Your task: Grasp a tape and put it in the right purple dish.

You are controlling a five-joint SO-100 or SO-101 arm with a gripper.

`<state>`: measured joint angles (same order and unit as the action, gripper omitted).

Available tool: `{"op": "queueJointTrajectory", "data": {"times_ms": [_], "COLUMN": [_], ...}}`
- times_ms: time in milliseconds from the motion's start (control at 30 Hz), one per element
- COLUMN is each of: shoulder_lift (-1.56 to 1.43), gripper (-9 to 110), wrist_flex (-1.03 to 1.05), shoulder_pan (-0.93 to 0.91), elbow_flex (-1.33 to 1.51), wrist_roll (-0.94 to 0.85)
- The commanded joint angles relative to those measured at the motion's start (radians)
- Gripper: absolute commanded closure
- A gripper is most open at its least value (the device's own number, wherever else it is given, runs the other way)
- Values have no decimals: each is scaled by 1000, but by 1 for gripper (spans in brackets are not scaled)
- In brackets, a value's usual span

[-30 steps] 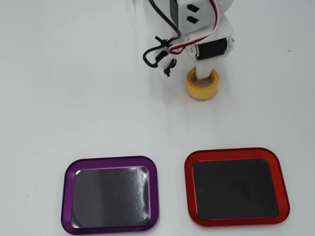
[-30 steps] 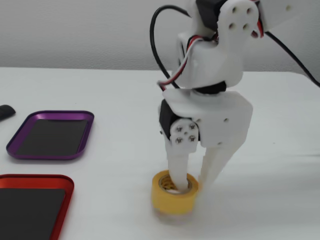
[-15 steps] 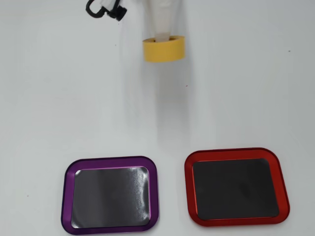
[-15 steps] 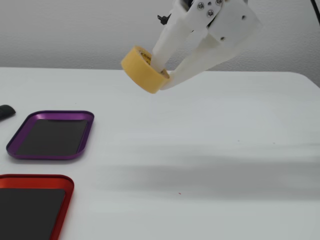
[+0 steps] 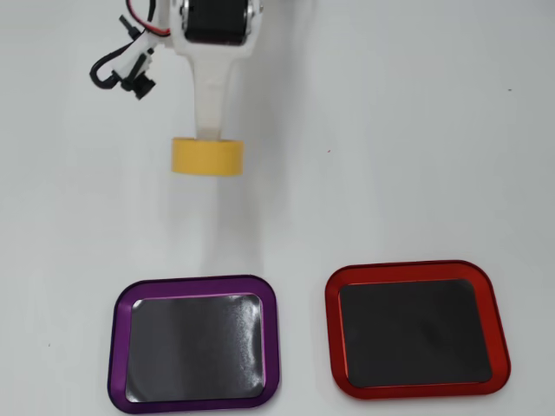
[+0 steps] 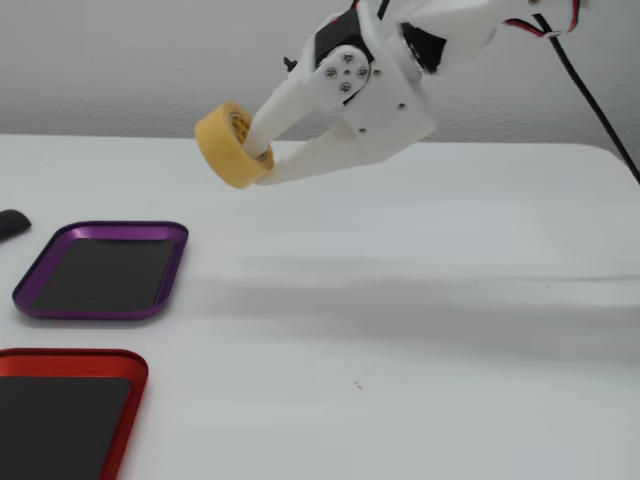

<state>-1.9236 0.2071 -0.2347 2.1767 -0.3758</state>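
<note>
The yellow tape roll point(image 5: 206, 158) point(image 6: 226, 145) hangs in the air, turned on its side. My white gripper point(image 5: 206, 139) point(image 6: 258, 163) is shut on its wall, one finger through the core and one outside. In the overhead view the tape hovers above bare table, up-screen of the purple dish point(image 5: 194, 341). In the fixed view the purple dish point(image 6: 105, 270) lies on the table at left, below and to the left of the tape. The dish's dark mat holds nothing.
A red-rimmed tray point(image 5: 414, 328) point(image 6: 62, 414) of the same size lies beside the purple one, to its right in the overhead view. A small dark object point(image 6: 10, 224) sits at the left edge of the fixed view. The tabletop is white.
The tape was lifted off the table in my gripper, then carried left and toward the purple dish. The arm has swung with it and the roll has tilted on its side.
</note>
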Motion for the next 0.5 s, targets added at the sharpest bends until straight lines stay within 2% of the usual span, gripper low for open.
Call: {"op": "queueJointTrajectory", "data": {"times_ms": [0,467], "shoulder_lift": [132,569], "gripper": [102,102], "wrist_flex": [-18,414], "shoulder_pan": [-18,-12], "elbow_flex": [-160,-785], "wrist_roll": [64,81]}}
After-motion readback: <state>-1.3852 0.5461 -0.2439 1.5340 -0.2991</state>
